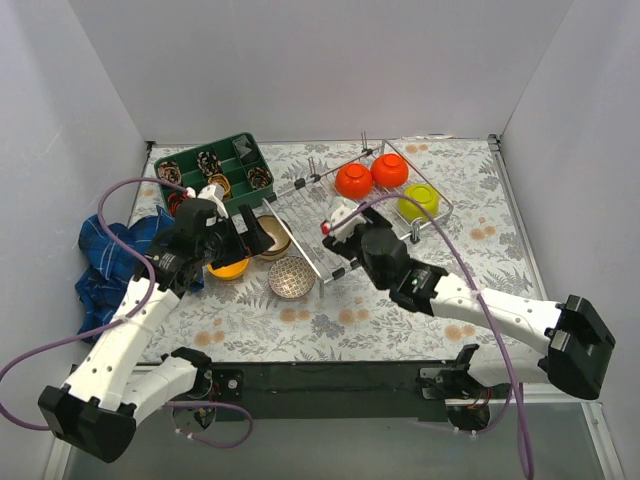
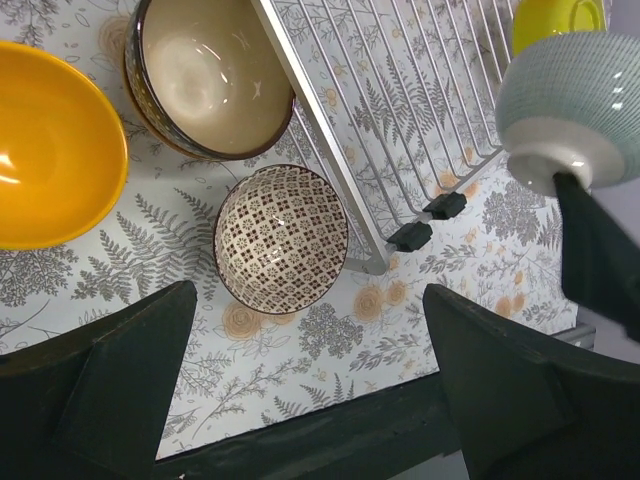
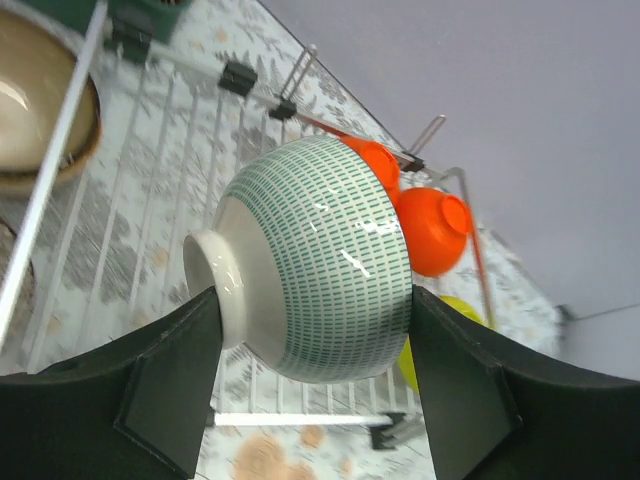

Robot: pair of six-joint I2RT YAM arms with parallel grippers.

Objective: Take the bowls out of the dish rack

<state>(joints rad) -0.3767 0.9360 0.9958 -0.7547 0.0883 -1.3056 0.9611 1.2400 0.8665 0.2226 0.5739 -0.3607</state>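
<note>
My right gripper (image 1: 343, 228) is shut on a pale grey-green bowl (image 3: 320, 255), lying on its side and lifted above the near left part of the silver wire dish rack (image 1: 305, 225). Two red-orange bowls (image 1: 350, 180) (image 1: 390, 171) and a lime green bowl (image 1: 418, 201) sit in the rack's far end. On the table left of the rack are an orange-yellow bowl (image 2: 50, 150), a beige bowl (image 2: 210, 75) and a lattice-patterned bowl (image 2: 282, 238). My left gripper (image 2: 308, 297) hangs open above the lattice-patterned bowl, holding nothing.
A dark green divided tray (image 1: 235, 150) with small patterned items stands at the back left. A crumpled blue cloth (image 1: 110, 255) lies at the left wall. Grey walls enclose the table on three sides, and purple cables loop off both arms.
</note>
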